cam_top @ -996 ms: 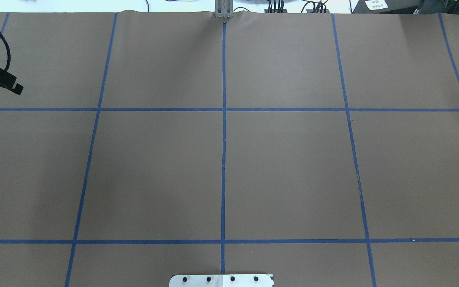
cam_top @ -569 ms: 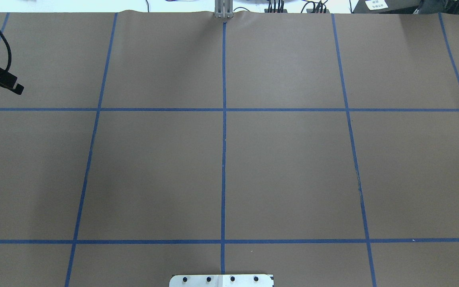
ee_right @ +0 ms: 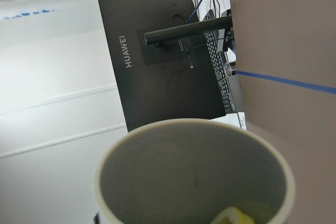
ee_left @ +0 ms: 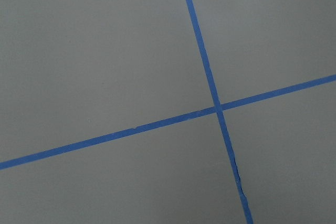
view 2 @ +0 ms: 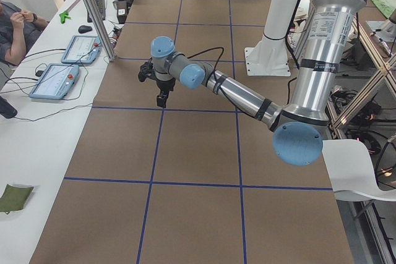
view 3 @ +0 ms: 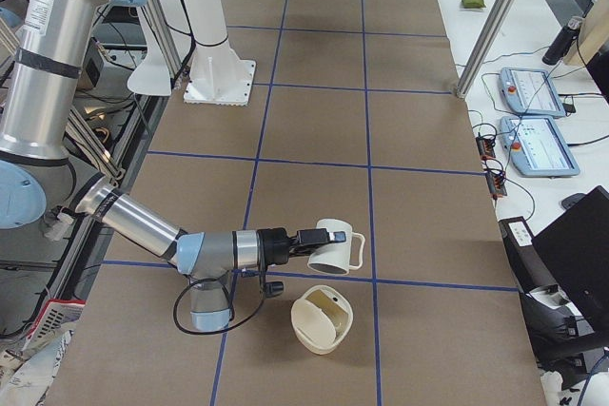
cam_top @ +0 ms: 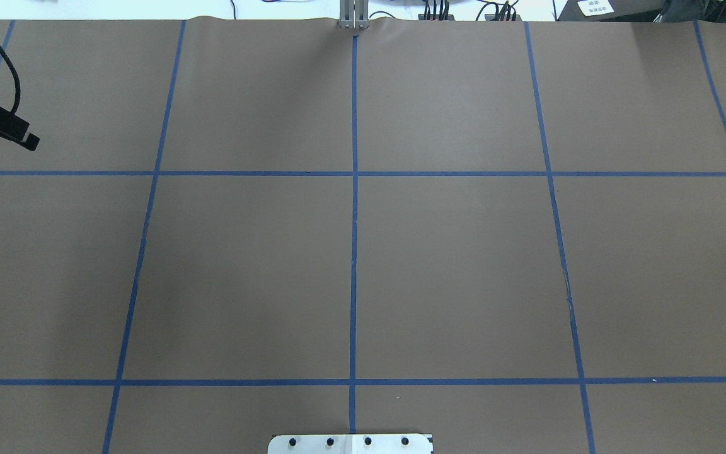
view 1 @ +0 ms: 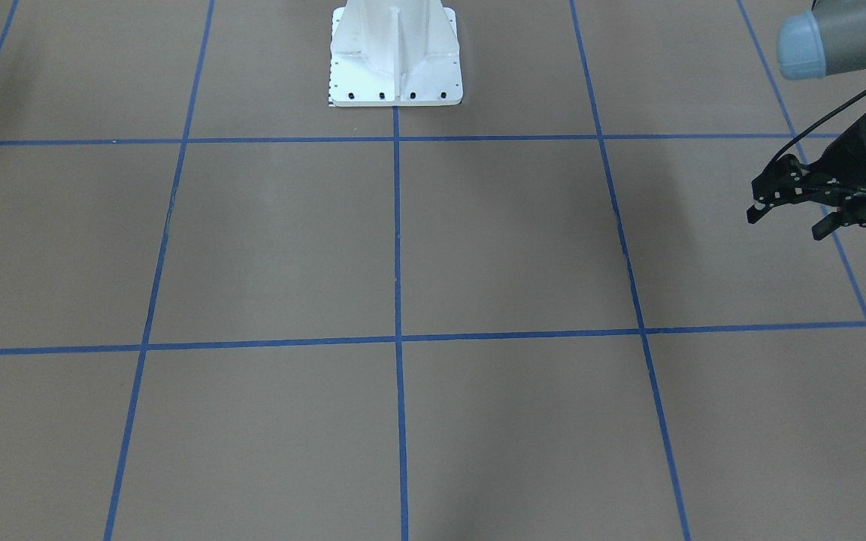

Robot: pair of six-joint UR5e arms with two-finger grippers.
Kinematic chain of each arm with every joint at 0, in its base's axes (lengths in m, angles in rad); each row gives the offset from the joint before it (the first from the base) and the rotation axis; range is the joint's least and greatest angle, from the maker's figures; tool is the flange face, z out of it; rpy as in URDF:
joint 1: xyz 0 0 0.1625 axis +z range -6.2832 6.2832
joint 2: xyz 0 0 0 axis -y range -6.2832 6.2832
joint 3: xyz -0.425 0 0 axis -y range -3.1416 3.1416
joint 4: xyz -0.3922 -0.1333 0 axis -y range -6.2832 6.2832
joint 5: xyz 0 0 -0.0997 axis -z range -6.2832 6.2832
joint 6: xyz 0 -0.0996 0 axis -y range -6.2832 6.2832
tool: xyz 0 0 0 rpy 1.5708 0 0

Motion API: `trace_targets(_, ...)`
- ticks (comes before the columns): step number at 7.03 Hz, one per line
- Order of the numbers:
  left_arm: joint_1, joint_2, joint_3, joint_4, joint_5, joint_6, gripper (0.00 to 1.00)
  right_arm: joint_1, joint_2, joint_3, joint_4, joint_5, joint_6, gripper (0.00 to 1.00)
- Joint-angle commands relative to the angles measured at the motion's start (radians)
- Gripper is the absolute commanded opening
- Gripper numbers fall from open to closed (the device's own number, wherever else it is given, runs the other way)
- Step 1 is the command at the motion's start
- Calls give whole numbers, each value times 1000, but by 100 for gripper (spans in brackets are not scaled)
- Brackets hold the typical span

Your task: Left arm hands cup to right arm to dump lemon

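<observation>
The white cup [view 3: 335, 248] is held on its side above the table at the end of my right arm, handle to the view's right. In the right wrist view its grey inside [ee_right: 194, 177] fills the lower frame, with the yellow lemon [ee_right: 234, 216] at its lower rim. My right gripper [view 3: 309, 238] touches the cup; I cannot tell how its fingers stand. My left gripper [view 1: 786, 224] is open and empty above the table's left end. It also shows in the overhead view [cam_top: 16, 131] and in the exterior left view [view 2: 158, 85].
A cream cup-like container [view 3: 322, 319] stands upright on the table just below the held cup. The white robot pedestal [view 1: 395, 60] stands at the table's near-robot edge. Tablets [view 3: 533, 92] and a black monitor [ee_right: 157, 61] lie beyond the table's edge.
In the overhead view my left gripper has shifted very slightly at the left edge. Nothing else there differs.
</observation>
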Motion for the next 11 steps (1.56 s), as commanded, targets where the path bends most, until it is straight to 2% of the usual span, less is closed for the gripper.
trace_targets(1,0,0,-1,0,2,0,100,3,14,-1,28,-66,179,33)
trace_targets(5,3,0,-3,0,2,0,100,4,8,-40,135,-112,340,32)
trace_targets(7,3,4,-4,0,2,0,100,4,11,-40,135,-118,432,33)
trace_targets(10,3,9,-7,0,1,0,100,3,14,-40,134,-125,413,33)
trace_targets(11,3,9,-9,-2,-2,0,100,3,24,-26,135,-118,318,33)
